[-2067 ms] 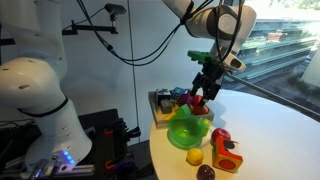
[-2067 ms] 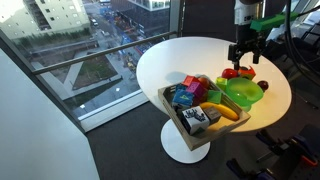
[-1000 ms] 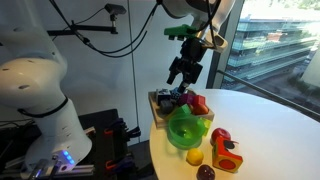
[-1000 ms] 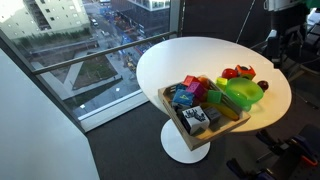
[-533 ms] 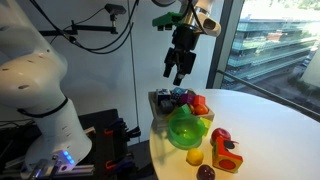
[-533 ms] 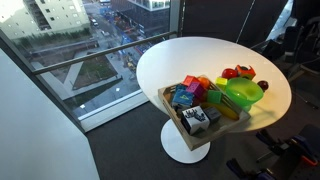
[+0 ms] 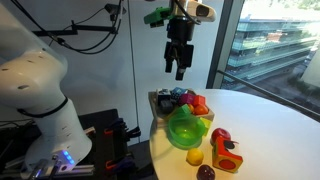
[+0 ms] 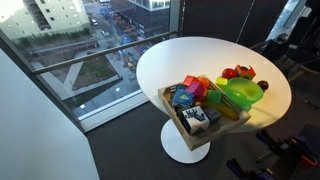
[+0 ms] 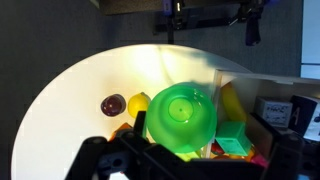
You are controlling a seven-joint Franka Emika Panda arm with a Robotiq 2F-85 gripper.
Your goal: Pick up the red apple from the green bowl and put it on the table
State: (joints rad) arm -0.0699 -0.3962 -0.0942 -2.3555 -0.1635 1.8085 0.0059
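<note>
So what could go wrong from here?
1. The red apple lies loose on the table close to the green bowl, which looks empty; being round, it might roll.
2. If the gripper, open and high above, descends here, the orange-red block and the wooden box crowd the bowl and could be knocked.

Daylight from the window [image 7: 270, 45] lights both exterior views and leaves my white surface [image 8: 190, 55] almost washed out, with the floor [image 8: 120, 150] beneath it dark. In my wrist view the green bowl [image 9: 182, 118] shows a small glint at its middle (the top left corner is dark). My pincer [image 9: 185, 168] is a dark, blurred mass along the bottom edge.
</note>
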